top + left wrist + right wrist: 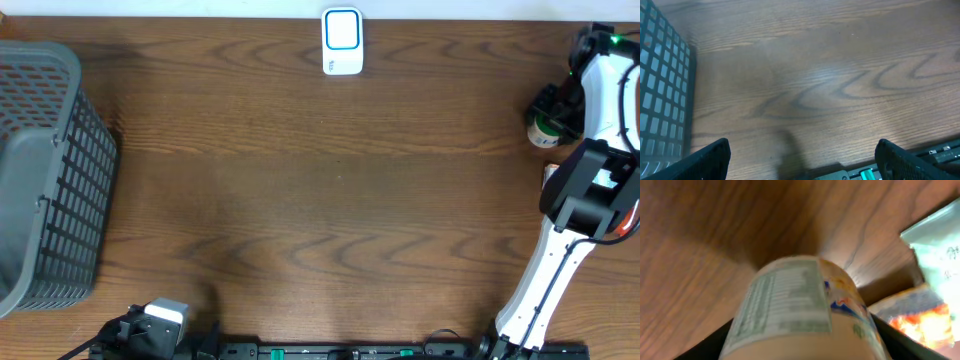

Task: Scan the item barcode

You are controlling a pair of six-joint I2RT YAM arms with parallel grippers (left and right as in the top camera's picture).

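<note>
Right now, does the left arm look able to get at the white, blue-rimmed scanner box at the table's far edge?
Probably yes. Only bare wooden table lies between the open left gripper and the scanner box; the grey mesh basket stands off to the side. Whether the arm stretches that far is unclear.

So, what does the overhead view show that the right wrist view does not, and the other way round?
Only the overhead view shows the grey basket at the left edge and the white scanner at the far edge. Only the right wrist view shows close up the printed label on the container, and a pale green packet beside it. Both show the container, the orange packet near it, and the wooden table.
</note>
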